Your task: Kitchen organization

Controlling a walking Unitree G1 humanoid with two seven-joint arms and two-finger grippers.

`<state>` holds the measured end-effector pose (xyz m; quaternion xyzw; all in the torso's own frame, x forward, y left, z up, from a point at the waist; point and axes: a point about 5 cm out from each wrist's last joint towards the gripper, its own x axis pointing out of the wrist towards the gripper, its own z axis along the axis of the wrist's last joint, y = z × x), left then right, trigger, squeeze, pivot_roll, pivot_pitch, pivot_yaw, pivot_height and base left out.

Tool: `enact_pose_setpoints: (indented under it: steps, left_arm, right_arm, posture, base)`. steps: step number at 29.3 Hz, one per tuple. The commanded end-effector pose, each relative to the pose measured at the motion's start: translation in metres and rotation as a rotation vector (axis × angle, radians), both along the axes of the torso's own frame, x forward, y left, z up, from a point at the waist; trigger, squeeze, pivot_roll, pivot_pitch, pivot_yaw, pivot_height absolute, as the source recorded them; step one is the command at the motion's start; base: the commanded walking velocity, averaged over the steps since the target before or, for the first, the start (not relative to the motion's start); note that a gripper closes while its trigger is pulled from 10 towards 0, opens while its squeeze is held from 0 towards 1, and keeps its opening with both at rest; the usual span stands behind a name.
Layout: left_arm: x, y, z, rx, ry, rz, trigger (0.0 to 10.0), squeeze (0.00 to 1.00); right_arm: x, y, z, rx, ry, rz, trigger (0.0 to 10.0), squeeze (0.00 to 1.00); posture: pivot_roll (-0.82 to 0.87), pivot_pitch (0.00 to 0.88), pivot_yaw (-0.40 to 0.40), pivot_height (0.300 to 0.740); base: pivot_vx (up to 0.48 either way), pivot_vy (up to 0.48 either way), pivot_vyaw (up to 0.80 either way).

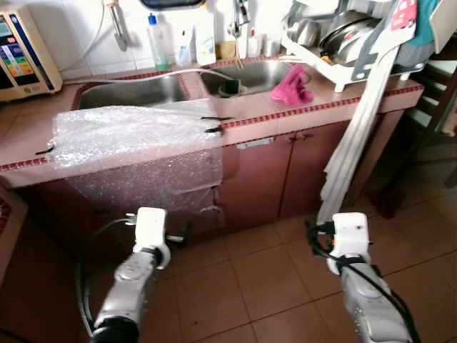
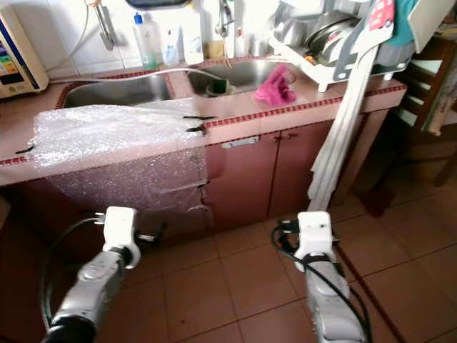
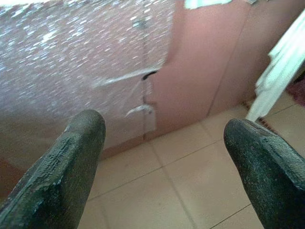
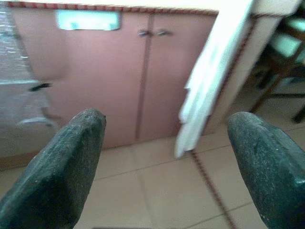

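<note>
Left eye view looks down at a pink counter with a double sink. Bubble wrap hangs over its front edge. A pink cloth lies by the sink. Left gripper and right gripper hang over bare floor tiles, jaws wide apart, holding nothing.
</note>
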<state>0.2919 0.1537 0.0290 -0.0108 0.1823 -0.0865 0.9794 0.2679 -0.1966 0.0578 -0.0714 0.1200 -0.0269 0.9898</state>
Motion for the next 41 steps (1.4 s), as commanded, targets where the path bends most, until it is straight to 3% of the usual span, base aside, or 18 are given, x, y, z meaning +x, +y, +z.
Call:
enact_pose_setpoints:
  steps: [1,16,34,41]
  left_arm:
    - [0.0,0.012,0.0,0.013,0.008,0.025,10.0,0.0]
    - [0.001,0.013,-0.001,0.021,0.012,0.01,10.0,0.0]
    - [0.009,0.022,0.001,0.023,0.01,0.04,10.0,0.0]
    - [0.014,0.025,0.004,0.093,-0.01,0.042,10.0,0.0]
  right_arm:
    - [0.002,0.007,0.004,0.012,-0.02,0.014,10.0,0.0]
    - [0.001,0.004,0.003,0.007,-0.022,-0.009,10.0,0.0]
    - [0.007,-0.004,0.004,-0.004,-0.026,-0.023,10.0,0.0]
    - [0.009,-0.003,0.004,0.013,-0.019,-0.028,10.0,0.0]
  posture:
    - [-0.03,0.0,0.059,0.74]
    - [-0.04,0.0,0.068,0.74]
    - [-0.03,0.0,0.064,0.74]
    - [-0.04,0.0,0.067,0.74]
  base:
    - [0.0,-0.48,0.0]
    - [0.0,-0.475,0.0]
    - [0.0,0.0,0.0]
    - [0.0,0.0,-0.7]
